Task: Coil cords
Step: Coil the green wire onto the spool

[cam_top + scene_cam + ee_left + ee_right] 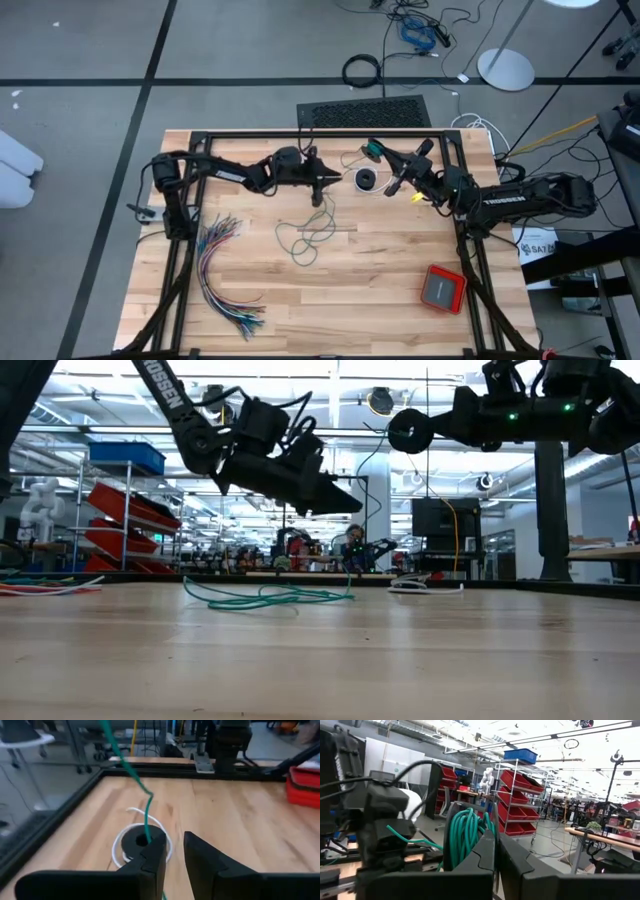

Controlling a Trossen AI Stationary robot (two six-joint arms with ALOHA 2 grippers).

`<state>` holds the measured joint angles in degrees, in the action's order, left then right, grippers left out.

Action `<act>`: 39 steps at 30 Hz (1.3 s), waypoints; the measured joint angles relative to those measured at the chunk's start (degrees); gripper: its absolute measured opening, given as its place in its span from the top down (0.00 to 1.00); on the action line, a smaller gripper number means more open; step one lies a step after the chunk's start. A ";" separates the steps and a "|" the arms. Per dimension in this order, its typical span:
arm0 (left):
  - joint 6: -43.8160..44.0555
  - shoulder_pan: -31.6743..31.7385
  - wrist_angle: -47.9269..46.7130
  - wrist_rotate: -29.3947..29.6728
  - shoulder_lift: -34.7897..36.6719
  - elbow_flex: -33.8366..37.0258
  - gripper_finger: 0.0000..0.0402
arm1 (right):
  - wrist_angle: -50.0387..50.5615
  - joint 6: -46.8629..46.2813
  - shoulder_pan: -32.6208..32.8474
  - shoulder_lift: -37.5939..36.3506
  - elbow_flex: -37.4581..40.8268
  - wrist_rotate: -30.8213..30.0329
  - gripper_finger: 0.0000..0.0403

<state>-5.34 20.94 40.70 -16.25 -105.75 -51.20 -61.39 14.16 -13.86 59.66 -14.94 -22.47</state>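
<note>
The teal-green cord runs from a coil (467,835) at my right gripper (496,857), which is raised over the table's far side (377,152). From there it runs down past my left gripper (175,865) to loose loops on the table (310,238) (265,597). My left gripper (328,180) hovers above the table with its fingers apart. A black spool (137,842) lies flat just beyond it, a white cord looped around it (367,179). My left gripper: the teal strand (145,815) slants down to the tip of one finger (152,852), passes behind it and shows again low in the gap. I cannot tell whether it touches the finger. My right gripper is shut at the teal coil of several turns (470,822), which is lifted clear and stands up behind one finger (480,860). That finger hides whether the turns are pinched or wound round it. One strand (410,837) trails off sideways.
A fanned bundle of many-coloured wires (225,270) lies at the table's left. A red box (443,288) sits near the right front. A black frame rail (320,133) edges the table's far side, with a thick black cable ring (362,70) on the floor beyond.
</note>
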 joint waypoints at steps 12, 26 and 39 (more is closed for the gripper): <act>-3.19 -2.94 2.55 13.36 -0.02 0.07 0.74 | -0.02 0.01 -0.01 0.00 0.00 0.08 1.00; -1.91 -4.14 9.14 15.39 -2.87 -1.02 0.73 | -1.06 0.01 -0.03 0.00 -0.01 0.08 1.00; 2.57 -4.25 14.97 17.64 -9.05 -4.15 0.73 | -0.98 -0.09 -0.03 0.00 -0.11 0.10 1.00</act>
<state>-2.76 16.69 55.67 1.39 -114.80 -55.35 -62.37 14.08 -13.89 59.66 -15.05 -22.37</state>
